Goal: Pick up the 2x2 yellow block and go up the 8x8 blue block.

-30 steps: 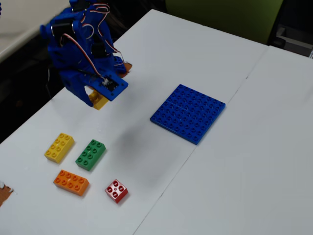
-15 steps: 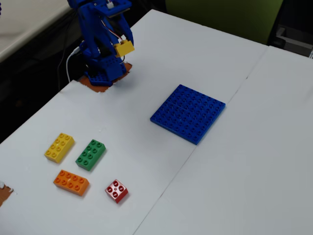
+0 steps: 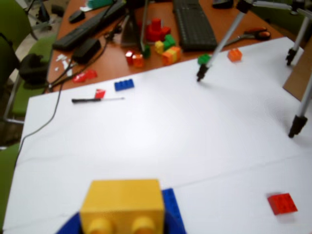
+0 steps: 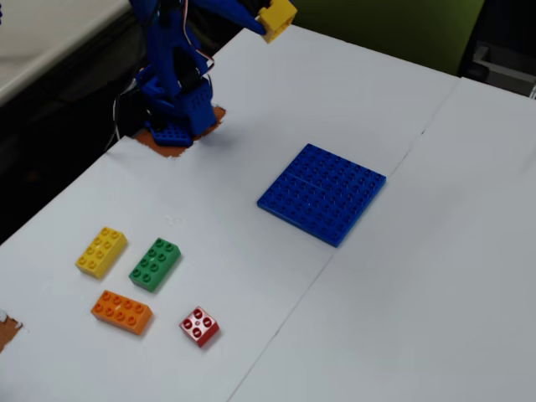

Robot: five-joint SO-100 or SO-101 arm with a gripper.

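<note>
My gripper [image 4: 270,23] is shut on the 2x2 yellow block [image 4: 277,17] and holds it high above the table at the top of the fixed view, near the blue arm's base. In the wrist view the yellow block [image 3: 122,202] fills the bottom edge between the jaws of the gripper [image 3: 122,222], studs toward the camera. The 8x8 blue block [image 4: 322,193] lies flat on the white table, well to the right of and below the gripper in the fixed view. A blue patch shows behind the yellow block in the wrist view; I cannot tell whether it is jaw or plate.
A longer yellow brick [image 4: 101,251], a green brick [image 4: 155,264], an orange brick [image 4: 122,311] and a red brick [image 4: 199,327] lie at the front left. The red brick [image 3: 282,203] and tripod legs [image 3: 298,122] show in the wrist view, with clutter beyond the board.
</note>
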